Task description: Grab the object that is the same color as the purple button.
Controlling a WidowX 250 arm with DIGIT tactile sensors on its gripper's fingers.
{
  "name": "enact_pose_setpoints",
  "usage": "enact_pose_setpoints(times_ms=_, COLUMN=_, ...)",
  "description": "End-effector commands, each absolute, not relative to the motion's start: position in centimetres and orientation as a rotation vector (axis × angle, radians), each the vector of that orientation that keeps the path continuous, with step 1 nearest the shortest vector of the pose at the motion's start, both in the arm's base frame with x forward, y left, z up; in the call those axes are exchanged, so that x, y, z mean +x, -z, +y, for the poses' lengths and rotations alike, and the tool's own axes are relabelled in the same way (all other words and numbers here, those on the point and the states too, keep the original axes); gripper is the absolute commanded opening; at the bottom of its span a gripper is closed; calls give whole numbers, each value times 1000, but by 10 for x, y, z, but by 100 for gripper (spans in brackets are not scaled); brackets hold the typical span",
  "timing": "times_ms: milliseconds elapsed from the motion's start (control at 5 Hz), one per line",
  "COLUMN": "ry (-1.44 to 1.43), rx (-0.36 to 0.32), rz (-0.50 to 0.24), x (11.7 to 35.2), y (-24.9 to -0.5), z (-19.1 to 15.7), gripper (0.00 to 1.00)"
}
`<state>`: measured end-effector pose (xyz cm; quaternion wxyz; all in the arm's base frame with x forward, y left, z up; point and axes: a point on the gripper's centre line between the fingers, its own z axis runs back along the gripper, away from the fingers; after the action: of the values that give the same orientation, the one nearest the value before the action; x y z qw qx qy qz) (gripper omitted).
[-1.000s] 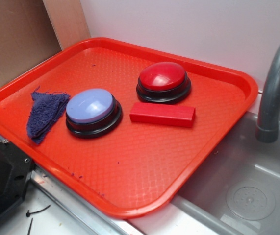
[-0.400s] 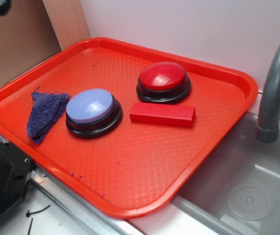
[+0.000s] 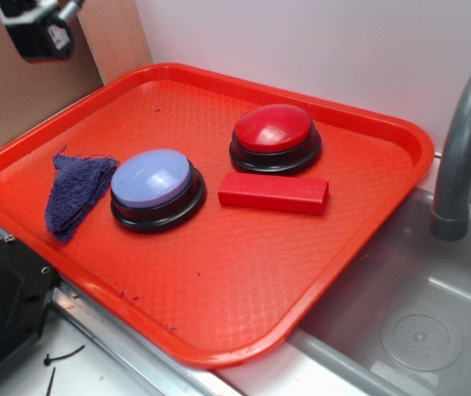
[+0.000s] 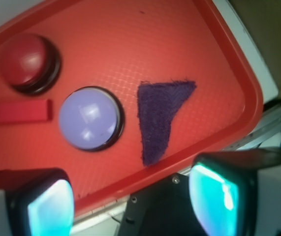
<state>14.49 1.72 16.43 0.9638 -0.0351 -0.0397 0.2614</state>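
From the exterior view, the claw shows only at the top left corner, well above the red tray and touching nothing, so the grab has not begun; the approach, descent and closing are all left. The purple rag, floppy, knitted and frayed, lies well below the claw, just beside the purple button.

In the wrist view, the two fingers stand wide apart with nothing between them. The triangular rag lies ahead of the gap, flat on the tray's dimpled plastic, beside the smooth lavender dome.
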Motion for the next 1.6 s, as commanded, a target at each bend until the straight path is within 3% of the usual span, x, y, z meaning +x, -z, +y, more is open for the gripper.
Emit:
enact_pose_setpoints(times_ms=0, ry=-888, rx=-87, rz=-102, x=152, y=-121, z=42, gripper=100)
enact_pose_setpoints(times_ms=200, ry=-982, rx=-126, rz=-107, x=159, y=-91, z=51, gripper=100)
enact_pose_setpoints(times_ms=400, ry=-1012, rx=-94, rz=-119, x=164, y=-67, z=55, gripper=100)
enact_pose_setpoints(times_ms=800, ry=-1039, rx=-206, rz=-90, x=167, y=-32, z=64, gripper=100)
enact_pose_setpoints(times_ms=1000, ry=-1039, rx=-211, rz=-80, x=168, y=-22, z=64, gripper=100)
enact_pose_setpoints(times_ms=1200, ry=-1052, rx=-210, rz=-65, x=167, y=-19, z=65, gripper=47)
enact_pose_setpoints(times_ms=1400, ry=-1044, rx=-176, rz=-61, x=167, y=-19, z=63, gripper=0)
